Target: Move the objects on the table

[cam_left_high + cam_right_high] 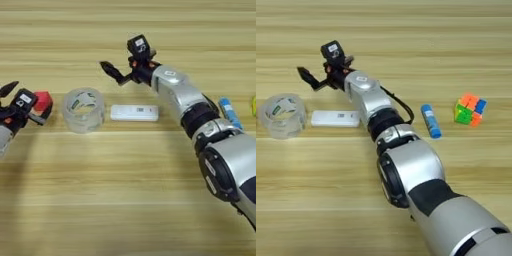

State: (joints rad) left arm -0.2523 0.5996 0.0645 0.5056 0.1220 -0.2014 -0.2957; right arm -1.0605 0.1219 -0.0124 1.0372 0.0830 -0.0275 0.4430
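Small red cube [44,100] at far left against the left gripper [20,102] (open, not gripping), clear tape roll [83,109], flat white bar [134,113], blue tube [431,120] across centre, right gripper [120,67] splayed, empty, upper centre.

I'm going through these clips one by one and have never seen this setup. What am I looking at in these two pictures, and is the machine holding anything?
Both pictures come from one stereo camera on a humanoid robot's head, looking down at a wooden table; the right eye view simply reaches further right. The big silver arm is the robot's right arm; its right gripper, two black fingers, hovers open and empty beyond the flat white bar. At the left edge, seen only in the left eye view, the left gripper is at a small red cube; it is open and does not grip it. Between them stands a clear tape roll. Further right lie a blue tube and a multicoloured puzzle cube.
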